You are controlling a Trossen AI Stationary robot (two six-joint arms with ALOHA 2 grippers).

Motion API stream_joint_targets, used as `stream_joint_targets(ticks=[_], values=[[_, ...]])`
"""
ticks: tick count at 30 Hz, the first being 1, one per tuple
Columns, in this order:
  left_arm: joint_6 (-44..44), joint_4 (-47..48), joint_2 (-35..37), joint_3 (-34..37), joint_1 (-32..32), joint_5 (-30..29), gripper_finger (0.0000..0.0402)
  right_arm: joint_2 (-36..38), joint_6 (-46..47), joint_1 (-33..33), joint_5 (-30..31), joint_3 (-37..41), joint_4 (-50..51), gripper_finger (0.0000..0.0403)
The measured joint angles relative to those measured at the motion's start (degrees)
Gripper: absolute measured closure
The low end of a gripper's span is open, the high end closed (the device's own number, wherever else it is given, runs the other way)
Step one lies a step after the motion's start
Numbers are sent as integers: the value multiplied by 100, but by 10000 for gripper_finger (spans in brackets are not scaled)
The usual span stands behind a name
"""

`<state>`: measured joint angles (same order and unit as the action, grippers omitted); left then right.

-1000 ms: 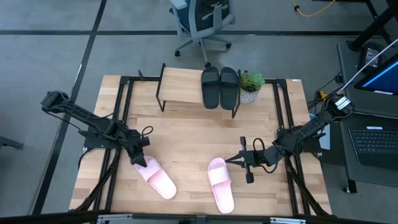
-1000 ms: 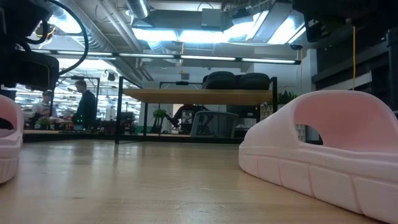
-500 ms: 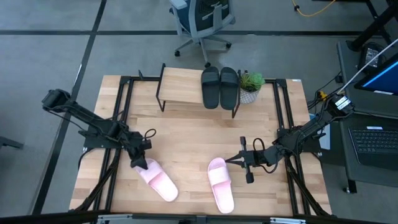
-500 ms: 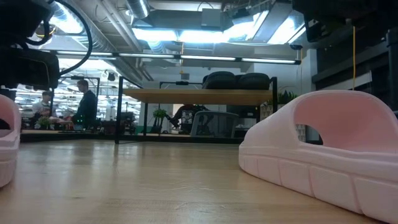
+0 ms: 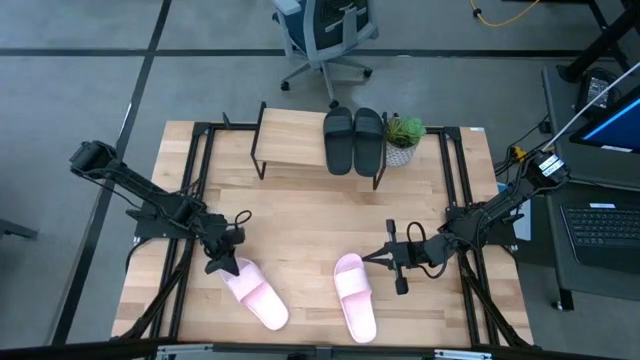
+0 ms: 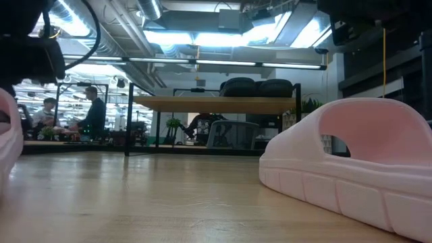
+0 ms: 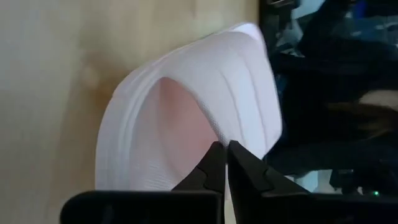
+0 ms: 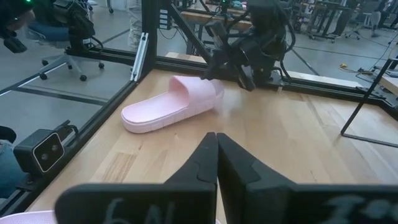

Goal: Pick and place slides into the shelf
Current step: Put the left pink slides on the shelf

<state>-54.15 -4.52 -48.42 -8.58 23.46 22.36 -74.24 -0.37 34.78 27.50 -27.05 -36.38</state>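
Behind the table [image 5: 300,210], stretching away as an open workshop under ceiling lights, with people sitting and standing at benches far off in the low view and an office chair [image 5: 325,35] waiting on the grey floor past the far edge.

Reaching in from the left side: left gripper [image 5: 222,262], fingers [image 7: 214,168] pressed together on the strap of the left pink slide [image 5: 253,291], pinching it at the toe end. Lying slantwise near the front left corner, heel pointing toward the front edge. Showing in the left wrist view as a pale ribbed arch [image 7: 205,99] with the wood beside it.

Hovering on the right side: right gripper [image 5: 392,258], fingers closed on nothing, aimed across the table. Lying just beside it, a little toward the front: right pink slide [image 5: 355,296], toe toward the far edge, apart from the fingertips. Looming large and close at the right of the low view [image 6: 351,169].

Standing at the far edge: shelf [image 5: 295,145], carrying the black slides [image 5: 353,140] side by side at its right end, toes pointing toward the table's centre. Sitting just right of the shelf: small potted plant [image 5: 403,138].
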Motion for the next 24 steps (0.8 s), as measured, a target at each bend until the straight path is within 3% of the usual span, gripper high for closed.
stream_joint_targets(ticks=[10,14,19,24], values=[[91,-448,52,0,-4,-403,401,0,-619,0,-2,-299,-94,398],[87,-826,52,0,-4,-546,401,-3,-920,-2,-4,-643,428,398],[67,-972,52,0,-49,-970,401,-317,-1262,-105,-4,-1089,950,398],[70,-1012,52,-161,-296,-1017,401,-740,-1862,-221,-2,-1468,1021,398]])
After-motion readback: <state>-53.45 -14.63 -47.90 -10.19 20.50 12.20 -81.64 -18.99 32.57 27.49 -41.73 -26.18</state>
